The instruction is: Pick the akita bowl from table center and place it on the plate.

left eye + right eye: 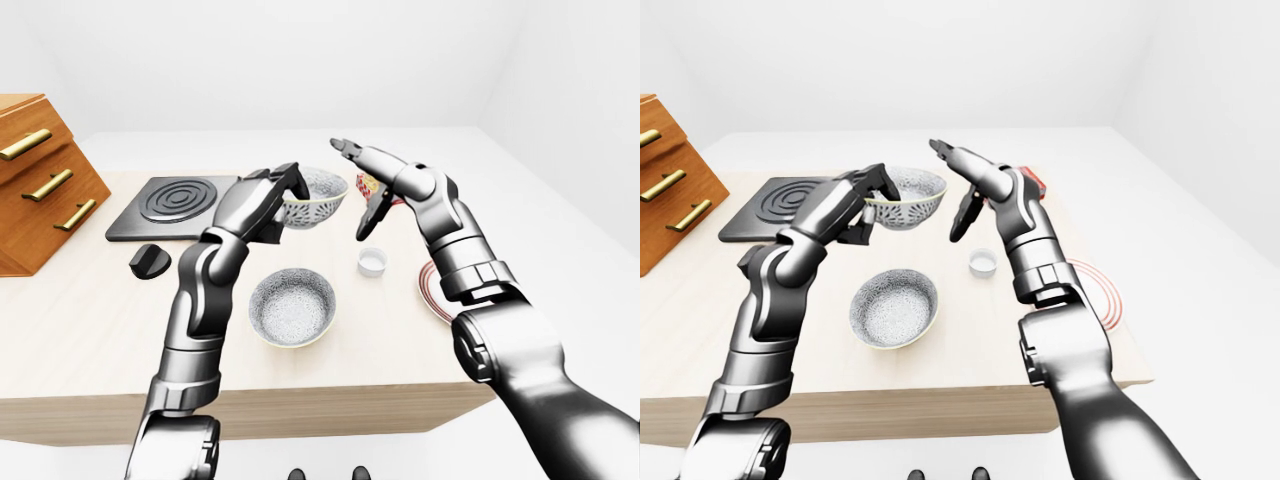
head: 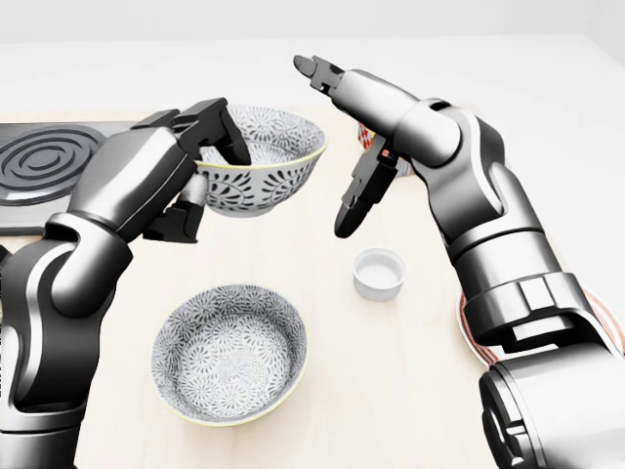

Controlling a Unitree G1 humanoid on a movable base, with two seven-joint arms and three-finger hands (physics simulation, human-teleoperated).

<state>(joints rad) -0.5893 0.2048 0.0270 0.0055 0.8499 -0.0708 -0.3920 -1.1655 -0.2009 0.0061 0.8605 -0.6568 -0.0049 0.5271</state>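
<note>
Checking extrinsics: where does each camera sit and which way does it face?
Head view: on the head, pitched steeply down at the table; shows both forearms, left hand gripping the bowl, right hand open beside it.
Left-eye view: on the head, wider, looking ahead and down over table, hob and drawers; both arms nearly whole, feet at bottom.
Right-eye view: same pose, offset right; drawers cropped, plate clearer.
Shared: all three show the bowl, second bowl and cup.
</note>
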